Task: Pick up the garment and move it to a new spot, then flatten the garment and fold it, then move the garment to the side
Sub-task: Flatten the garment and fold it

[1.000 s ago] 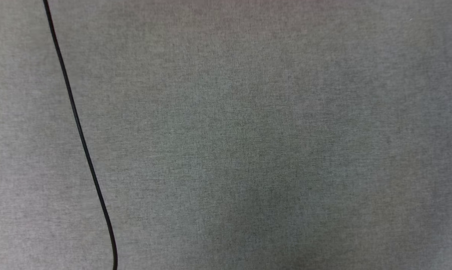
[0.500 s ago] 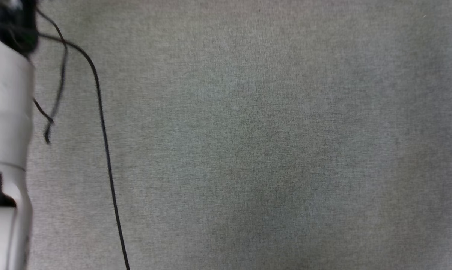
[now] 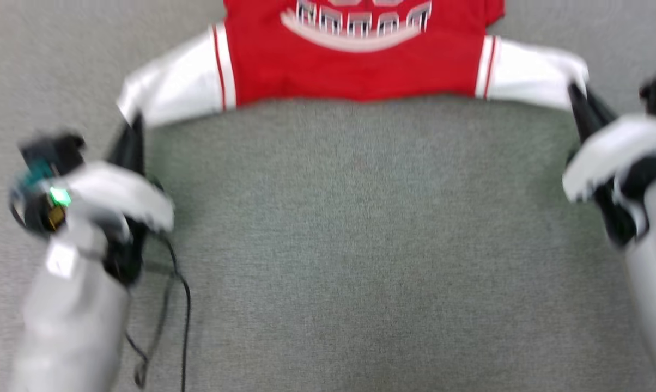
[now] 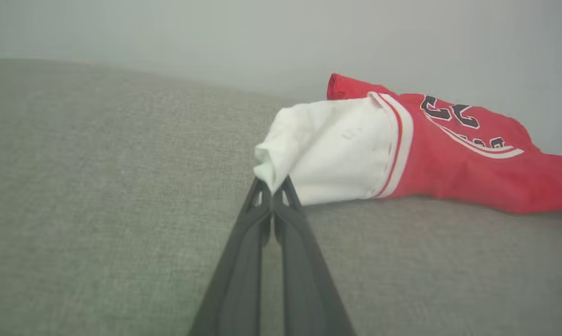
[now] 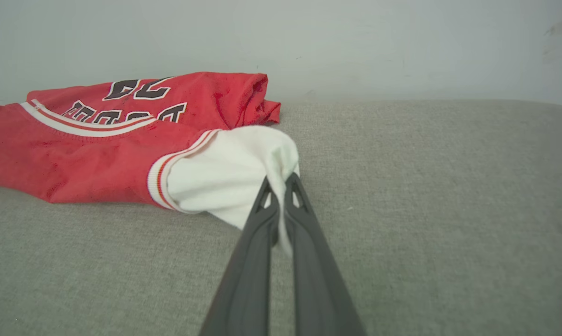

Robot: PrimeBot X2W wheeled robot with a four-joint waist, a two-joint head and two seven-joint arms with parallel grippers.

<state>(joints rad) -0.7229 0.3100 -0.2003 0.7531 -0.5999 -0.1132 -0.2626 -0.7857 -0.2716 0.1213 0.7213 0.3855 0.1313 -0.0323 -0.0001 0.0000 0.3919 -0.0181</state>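
Left gripper (image 4: pixel 272 187) and right gripper (image 5: pixel 281 183) each clamp a white sleeve of the soft red jersey garment (image 3: pixel 360 68). Flattening seems in hand. Next, pull evenly outward.

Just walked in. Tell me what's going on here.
The robot has the jersey by both white sleeves: the left gripper is shut on one sleeve tip, the right gripper on the other. The jersey is stretched between them, its red body lying on the grey cloth.
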